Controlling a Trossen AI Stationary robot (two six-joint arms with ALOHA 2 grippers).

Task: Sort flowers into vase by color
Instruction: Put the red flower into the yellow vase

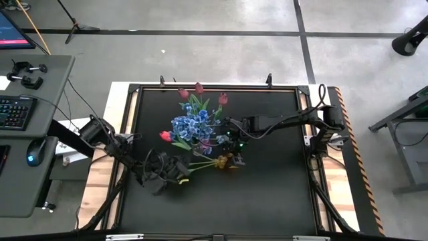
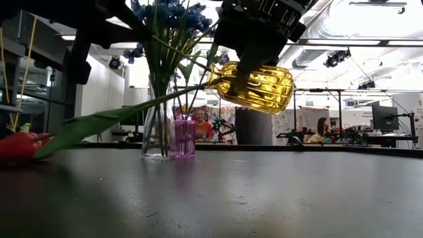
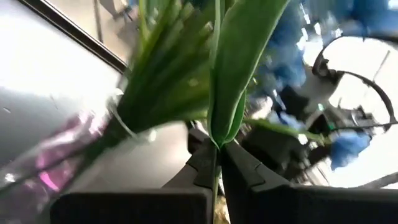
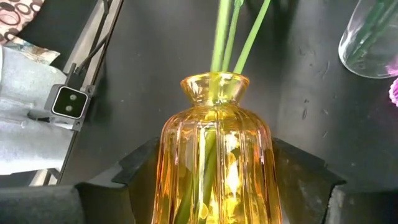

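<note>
A ribbed yellow glass vase (image 2: 258, 86) (image 4: 214, 155) (image 1: 229, 161) hangs tipped over above the table in my right gripper (image 4: 214, 186), with its mouth (image 4: 214, 84) toward the table's left. Three green stems (image 4: 227, 37) stick out of the mouth. One long stem with a broad leaf (image 2: 92, 124) slants down to a red tulip blossom (image 2: 18, 145) near the tabletop. My left gripper (image 3: 217, 155) (image 1: 175, 171) is shut on a green stem. Blue blossoms (image 1: 192, 126) stand in a clear vase (image 2: 157, 119). A small purple vase (image 2: 185, 135) with maroon tulips stands beside it. My left gripper pinches a thin green stem (image 3: 216, 163) between its two shut fingertips, just under the base of a broad leaf (image 3: 239, 68). The leaf and stem run on away from the fingers toward the vases. Which blossom this stem carries does not show in the wrist view. My right gripper holds the yellow vase by its wide ribbed body (image 4: 171, 168), one finger (image 4: 134, 168) on each side, coming from the table's right. The vase is lifted clear of the table and lies tilted, its neck pointing away from the fingers.
The black tabletop (image 2: 264, 198) lies open toward its near and right sides. The clear and purple vases stand close behind the two grippers, near the table's middle. A desk with keyboard and mouse (image 1: 27, 114) stands left of the table. People sit in the room beyond (image 2: 198, 125).
</note>
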